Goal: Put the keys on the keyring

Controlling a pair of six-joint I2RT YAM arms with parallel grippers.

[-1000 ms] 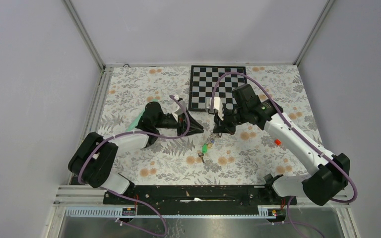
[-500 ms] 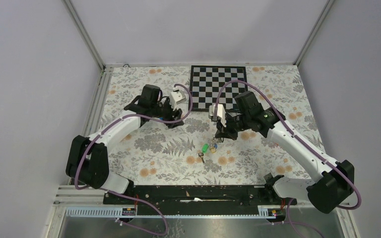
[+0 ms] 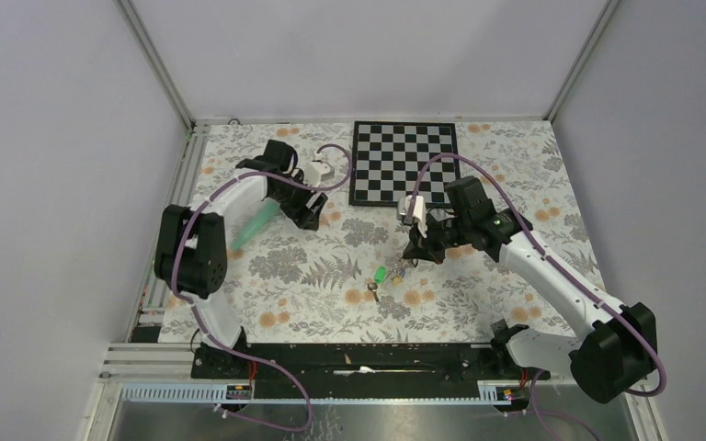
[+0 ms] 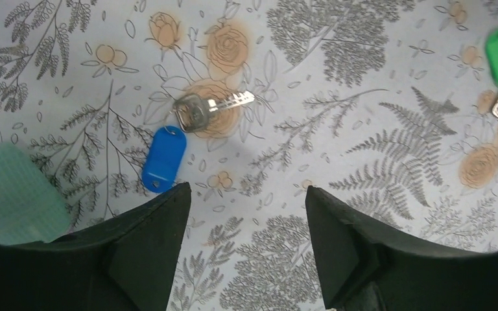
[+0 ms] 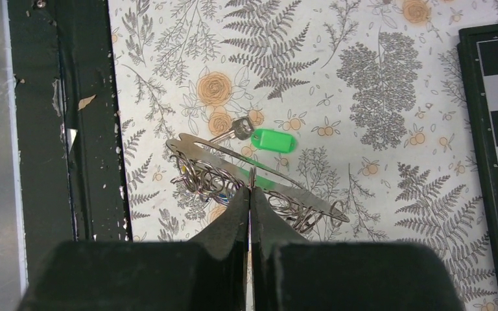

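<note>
Now, right gripper (image 5: 251,194) clamped tight, fingertips pinching the keyring (image 5: 198,173), a tangle of thin silver loops held low over the table (image 5: 389,272). There's a glimpse of blue and yellow among the coils, so I'd reckon a key or two may already be threaded, though it's too tangled to call. Over to the left gripper (image 4: 246,192): jaws spread wide, nothing between them, hovering above the blue-tagged key (image 4: 164,157), which lies flat and loose on the floral surface. The green-tagged key (image 5: 271,139) is loose as well, lying just beside the dangling ring. So at least two keys to go, by my count. Around them, a mint-green piece (image 4: 13,201) sits just beside the left finger, near that blue tag, and could crowd the pick. The chessboard (image 3: 403,163) at the far side is well apart from the action.
</note>
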